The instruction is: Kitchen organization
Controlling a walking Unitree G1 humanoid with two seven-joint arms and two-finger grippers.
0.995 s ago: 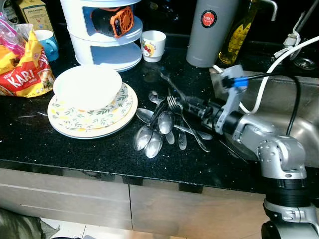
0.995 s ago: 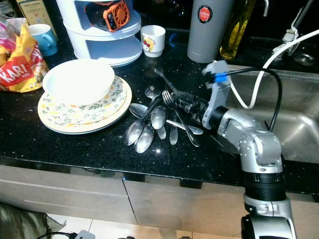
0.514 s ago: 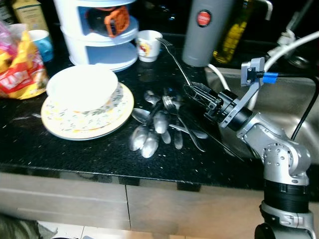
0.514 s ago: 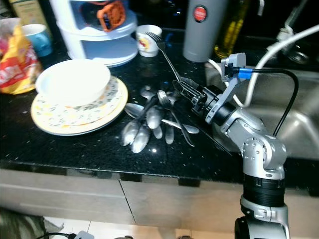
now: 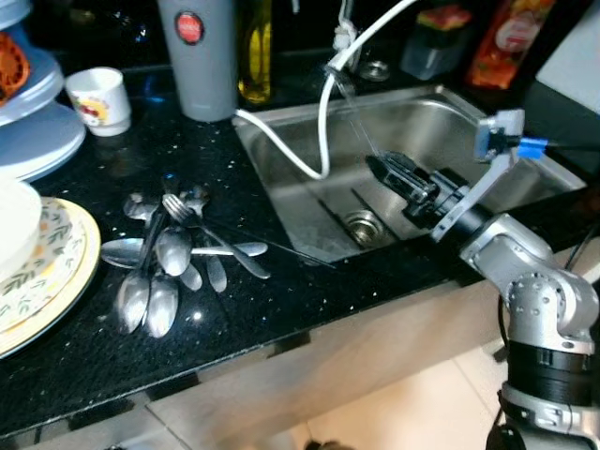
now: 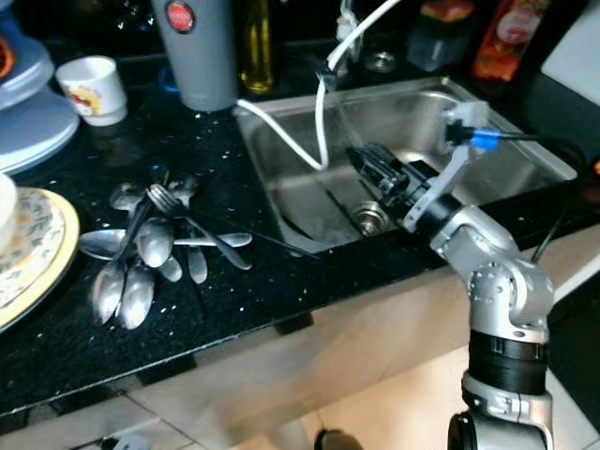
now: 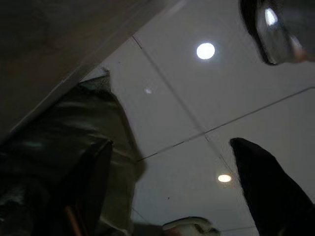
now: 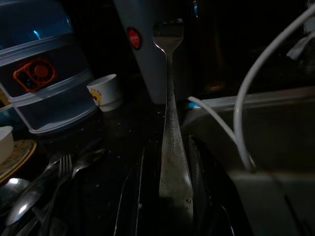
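Kitchen counter, black speckled stone, with a steel sink (image 5: 487, 131) let into its right end; wooden drawer fronts are seen below the front edge and pale floor tile beyond. At the left edge a patterned plate (image 5: 42, 281) is stacked; beside it, towards the front edge, a heap of spoons and forks (image 5: 169, 258) is left unsorted. Along the back edge a small printed cup (image 5: 98, 94), a grey flask (image 5: 199, 56) and an oil bottle (image 5: 255, 47) are ranged; a white hose (image 5: 323, 122) is draped into the sink. Over the sink the right gripper (image 5: 389, 169) is held, its fingers closed on the handle of one fork (image 8: 170, 98), tines outward. Step judged in hand: carrying a single fork from the heap. Next move judged to call for a destination and a controlled release. The left gripper (image 7: 172, 187) hangs idle above the floor, fingers parted, nothing held.
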